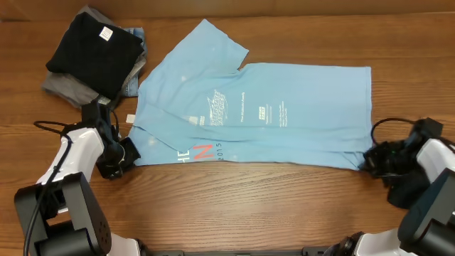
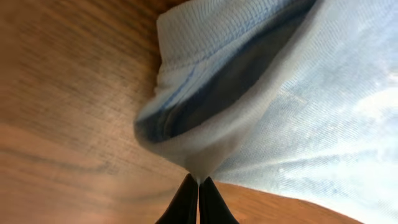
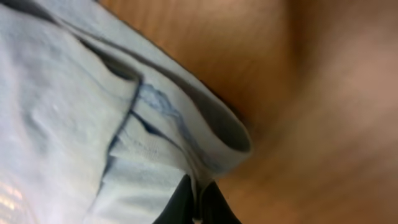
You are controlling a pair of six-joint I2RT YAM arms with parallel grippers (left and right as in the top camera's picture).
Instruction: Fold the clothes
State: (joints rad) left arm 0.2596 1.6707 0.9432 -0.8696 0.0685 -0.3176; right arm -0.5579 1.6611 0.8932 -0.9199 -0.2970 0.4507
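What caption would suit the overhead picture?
The left arm and right arm pinch the near corners of a light blue T-shirt on a wooden table, folded clothes nearby.

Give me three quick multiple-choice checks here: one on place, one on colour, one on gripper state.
1. Where is the stack of folded clothes? A far left; B near right; C on the shirt.
2. What colour is the T-shirt? A red; B light blue; C black.
3. The left gripper and right gripper are: A both open; B both shut on the T-shirt; C only the left holding.
Answers: 1 A, overhead shows it far left; 2 B, pale blue throughout; 3 B, each wrist view shows fabric pinched.
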